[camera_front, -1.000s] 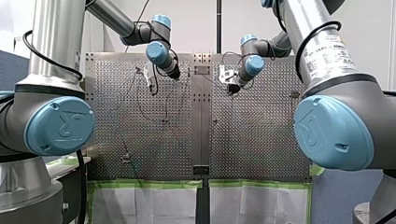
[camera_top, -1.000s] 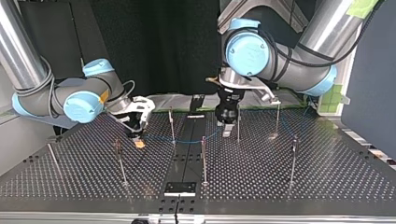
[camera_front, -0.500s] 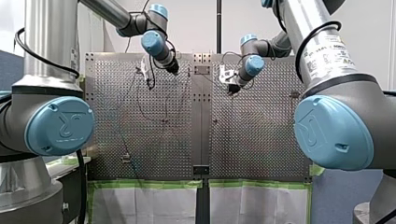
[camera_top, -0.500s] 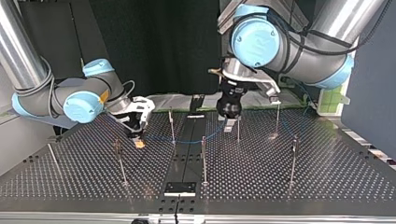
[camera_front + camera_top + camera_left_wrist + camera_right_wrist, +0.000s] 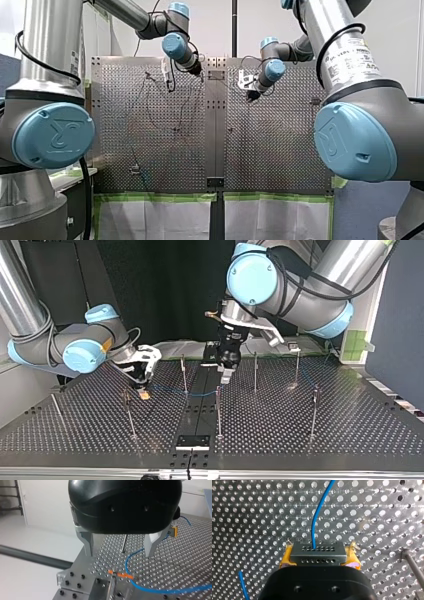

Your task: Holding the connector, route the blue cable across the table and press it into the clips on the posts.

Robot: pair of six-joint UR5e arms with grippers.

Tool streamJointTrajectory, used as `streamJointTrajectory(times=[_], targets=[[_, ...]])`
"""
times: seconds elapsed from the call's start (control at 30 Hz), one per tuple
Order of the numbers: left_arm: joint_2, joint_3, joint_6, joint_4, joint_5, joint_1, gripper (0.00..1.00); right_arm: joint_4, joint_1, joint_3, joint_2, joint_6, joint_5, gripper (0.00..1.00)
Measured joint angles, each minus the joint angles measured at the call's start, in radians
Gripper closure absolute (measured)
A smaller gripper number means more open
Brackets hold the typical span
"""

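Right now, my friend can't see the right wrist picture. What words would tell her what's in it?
My right gripper clamps a grey connector between its yellow pads. A blue cable leaves the connector and runs ahead over the perforated table; a thin metal post stands beside the gripper.

Blue cable [image 5: 313, 535], grey connector [image 5: 317, 553] — silver perforated table [image 5: 249, 517]

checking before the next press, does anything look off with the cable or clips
Nothing looks damaged. The blue cable bows in a slack curve ahead of my open left gripper and passes the orange clip; whether it is seated there cannot be told. My right gripper holds the connector squarely.
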Motion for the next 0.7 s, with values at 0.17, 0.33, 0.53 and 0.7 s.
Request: streamJointTrajectory(times=[0.17, 0.33, 0.53, 0.7], targets=[[-0.042, 0.042, 0.042, 0.038, -0.042, -0.042, 0.00, 0.000, -0.002, 0.000, 0.000, -0.004, 0.000, 1.00], [-0.084, 0.084, 0.085, 0.079, -0.085, -0.085, 0.00, 0.000, -0.003, 0.000, 0.000, -0.008, 0.000, 1.00], [-0.135, 0.117, 0.136, 0.131, -0.136, -0.136, 0.00, 0.000, -0.004, 0.001, 0.000, -0.011, 0.000, 1.00], [-0.174, 0.132, 0.174, 0.169, -0.174, -0.175, 0.00, 0.000, -0.004, 0.001, 0.000, -0.011, 0.000, 1.00]])
